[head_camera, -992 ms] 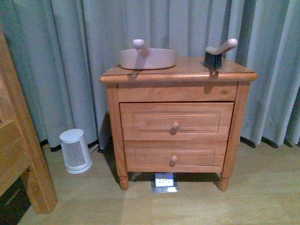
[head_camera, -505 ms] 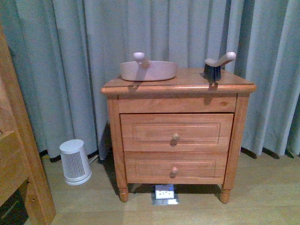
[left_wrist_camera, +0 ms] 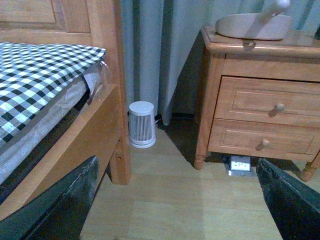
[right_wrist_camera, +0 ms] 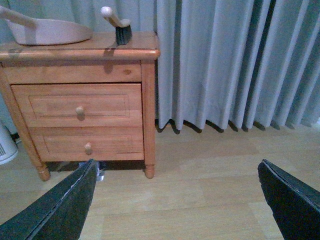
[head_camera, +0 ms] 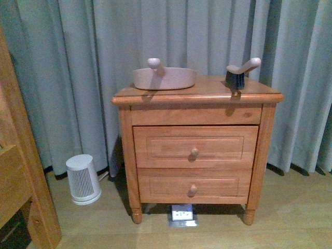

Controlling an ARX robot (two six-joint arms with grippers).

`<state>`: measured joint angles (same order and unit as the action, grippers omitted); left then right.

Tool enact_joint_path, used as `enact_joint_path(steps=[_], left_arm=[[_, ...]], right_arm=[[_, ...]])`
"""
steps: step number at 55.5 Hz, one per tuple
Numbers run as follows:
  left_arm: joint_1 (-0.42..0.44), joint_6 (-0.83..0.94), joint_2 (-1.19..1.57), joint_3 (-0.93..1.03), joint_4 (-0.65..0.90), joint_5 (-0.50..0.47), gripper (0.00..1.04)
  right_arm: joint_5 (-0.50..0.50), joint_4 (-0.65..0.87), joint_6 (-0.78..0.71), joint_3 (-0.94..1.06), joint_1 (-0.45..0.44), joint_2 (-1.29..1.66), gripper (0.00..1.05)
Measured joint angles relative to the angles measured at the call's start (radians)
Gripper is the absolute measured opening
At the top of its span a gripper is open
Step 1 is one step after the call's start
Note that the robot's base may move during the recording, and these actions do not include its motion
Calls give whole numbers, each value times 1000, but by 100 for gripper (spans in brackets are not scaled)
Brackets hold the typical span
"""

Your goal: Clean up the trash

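A: The nightstand point(head_camera: 197, 145) is orange-brown wood, varnished, with a soft shine on its top.
B: The knobs point(head_camera: 194, 152) are the same wood. And the dustpan point(head_camera: 164, 78)?
A: Smooth pinkish plastic, matt. The brush point(head_camera: 239, 70) has a similar handle and dark bristles.
B: The curtain point(head_camera: 67, 78) is grey-blue cloth, matt, hanging in soft folds.
A: The floor point(head_camera: 295, 207) is pale wood-look planks, smooth, with a faint sheen.
B: The bed frame point(left_wrist_camera: 107, 90) is varnished wood too. The sheet point(left_wrist_camera: 35, 70) is checked woven cloth.
A: The canister point(head_camera: 83, 179) looks like white matt plastic with ribbed sides.
B: The left gripper point(left_wrist_camera: 177, 165) and right gripper point(right_wrist_camera: 177, 167) look black, matt, and a little rough at the edges.
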<state>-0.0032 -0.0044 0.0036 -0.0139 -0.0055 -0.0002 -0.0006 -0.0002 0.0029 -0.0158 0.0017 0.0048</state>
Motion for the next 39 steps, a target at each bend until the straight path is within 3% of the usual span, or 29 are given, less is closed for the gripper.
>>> enact_joint_path(steps=[39], left_arm=[[0, 0, 0, 0, 0, 0, 97]], right_arm=[[0, 0, 0, 0, 0, 0, 97]])
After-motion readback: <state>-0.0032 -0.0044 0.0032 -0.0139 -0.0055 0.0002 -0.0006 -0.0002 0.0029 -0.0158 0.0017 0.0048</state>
